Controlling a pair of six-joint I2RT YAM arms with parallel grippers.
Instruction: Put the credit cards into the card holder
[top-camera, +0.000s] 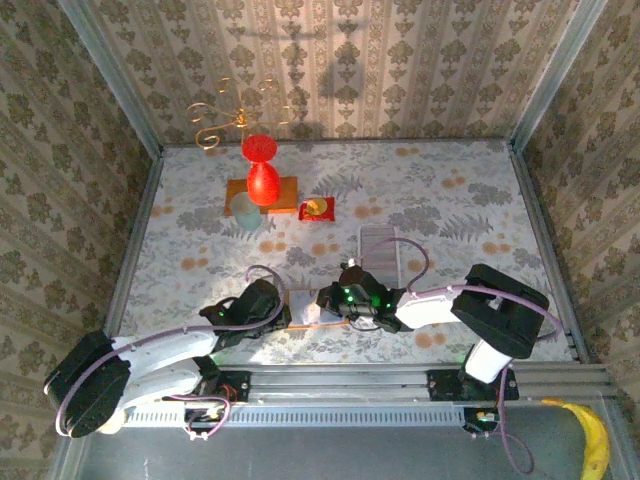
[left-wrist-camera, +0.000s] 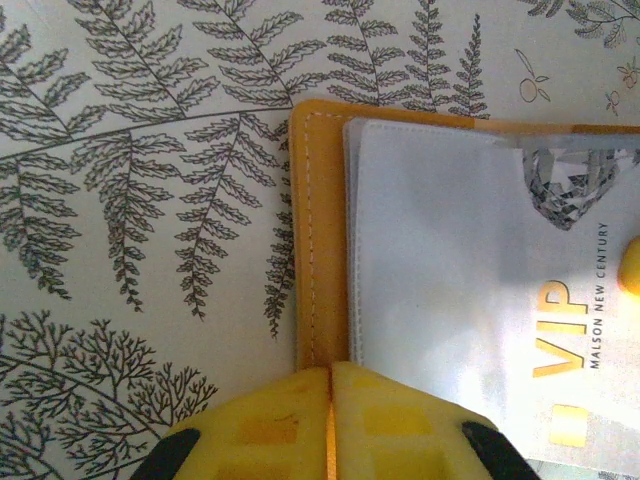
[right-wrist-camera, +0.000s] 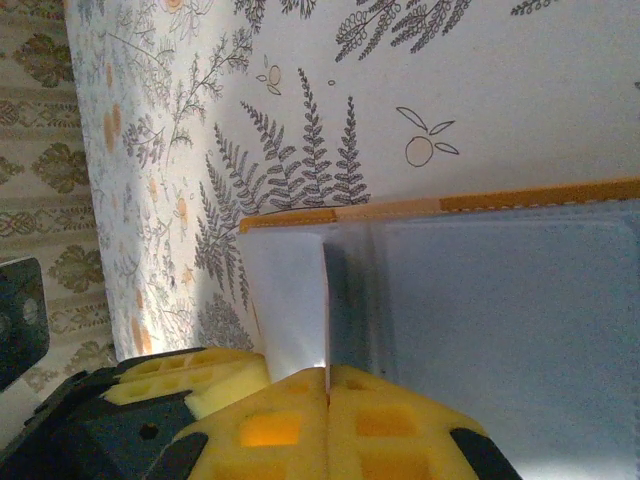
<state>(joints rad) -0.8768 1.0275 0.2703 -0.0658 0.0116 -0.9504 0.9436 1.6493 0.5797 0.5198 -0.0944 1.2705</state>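
At the near middle of the worktop (top-camera: 200, 240) the holder (left-wrist-camera: 320, 230) lies flat, its orange edge pinched by the left fingers (left-wrist-camera: 331, 385), which are pressed together on it. The VIP card (left-wrist-camera: 560, 350) seems partly inside a clear sleeve (right-wrist-camera: 480, 300). The right fingers (right-wrist-camera: 327, 378) are pressed together at that sleeve's edge; we cannot tell whether they pinch card or plastic. We judge that pushing into a pinched-shut sleeve would buckle the card, and a tug from either arm could drag the holder and spill it.
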